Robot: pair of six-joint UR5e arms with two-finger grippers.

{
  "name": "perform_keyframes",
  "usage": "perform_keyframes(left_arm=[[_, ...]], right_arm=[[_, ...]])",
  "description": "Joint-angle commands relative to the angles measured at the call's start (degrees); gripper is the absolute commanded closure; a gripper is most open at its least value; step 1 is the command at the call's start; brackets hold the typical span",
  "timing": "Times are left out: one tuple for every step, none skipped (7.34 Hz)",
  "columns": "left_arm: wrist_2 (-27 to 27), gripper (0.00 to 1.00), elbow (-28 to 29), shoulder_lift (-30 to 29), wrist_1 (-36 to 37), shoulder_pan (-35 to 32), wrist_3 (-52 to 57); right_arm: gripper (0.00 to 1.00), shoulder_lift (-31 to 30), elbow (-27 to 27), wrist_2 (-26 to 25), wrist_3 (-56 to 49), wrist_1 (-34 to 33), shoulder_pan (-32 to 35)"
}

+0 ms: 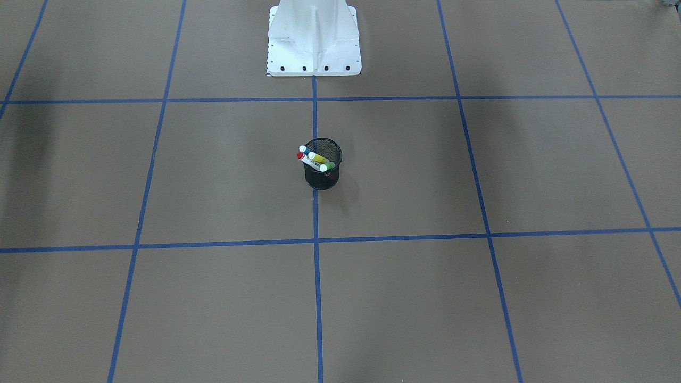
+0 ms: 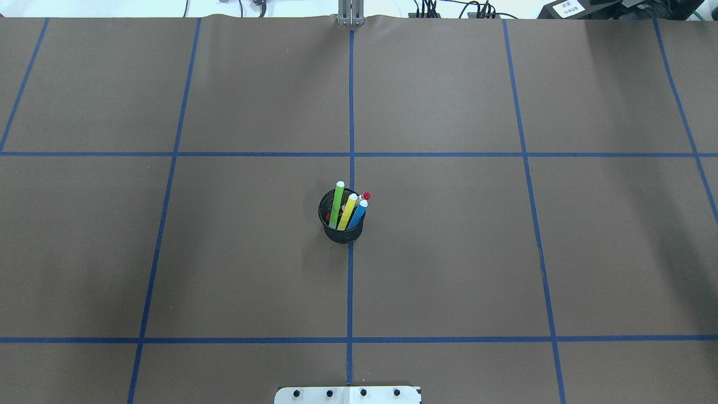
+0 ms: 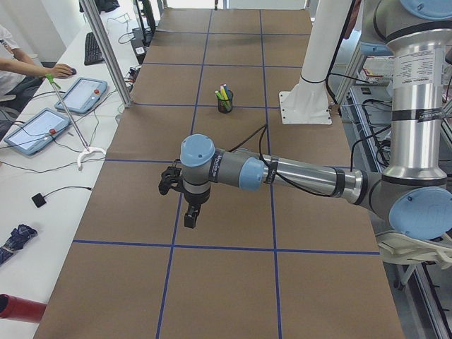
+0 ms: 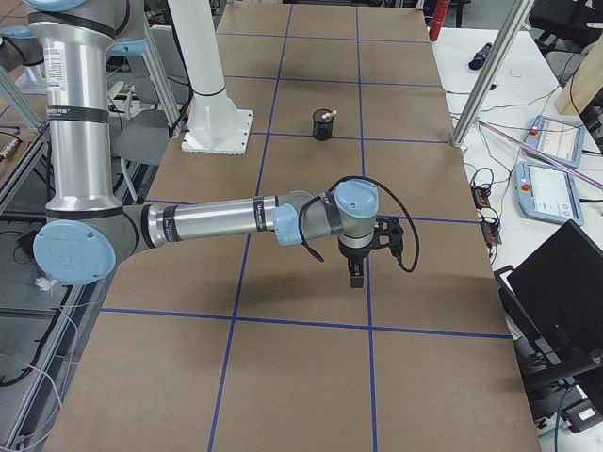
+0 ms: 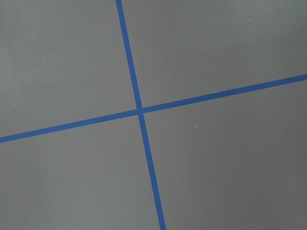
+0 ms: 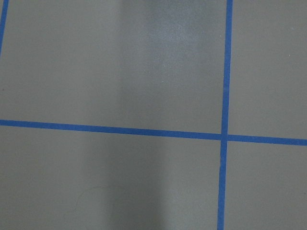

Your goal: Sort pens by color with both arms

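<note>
All the pens stand together in a black mesh cup (image 2: 340, 230) at the table's middle. They are a light green pen (image 2: 338, 202), a yellow pen (image 2: 348, 210), a blue pen (image 2: 359, 212) and a white pen with a red end (image 2: 366, 196). The cup also shows in the front-facing view (image 1: 322, 178). My left gripper (image 3: 191, 215) shows only in the exterior left view, hanging over the table well away from the cup (image 3: 224, 103). My right gripper (image 4: 355, 277) shows only in the exterior right view, likewise far from the cup (image 4: 323, 126). I cannot tell whether either is open or shut.
The white pedestal base (image 1: 314, 48) stands at the robot's edge of the table. Blue tape lines (image 2: 351, 112) divide the brown tabletop into squares. Both wrist views show only tabletop and tape. A side bench holds tablets (image 3: 42, 127); a laptop (image 4: 565, 282) sits on the other side.
</note>
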Motion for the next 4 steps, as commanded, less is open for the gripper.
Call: perform_keyframes(left_arm=[[0.2, 0.00, -0.6, 1.0, -0.2, -0.5, 0.2], [0.3, 0.00, -0.8, 1.1, -0.2, -0.4, -0.1], [0.3, 0.00, -1.1, 1.8, -0.2, -0.5, 0.3], [0.3, 0.00, -1.8, 1.8, -0.2, -0.5, 0.1]], right_arm=[[0.00, 0.1, -0.1, -0.1, 0.0, 0.0, -0.1], [0.00, 0.1, -0.1, -0.1, 0.0, 0.1, -0.1], [0.00, 0.1, -0.1, -0.1, 0.0, 0.1, -0.1], [0.00, 0.1, -0.1, -0.1, 0.0, 0.1, -0.1]])
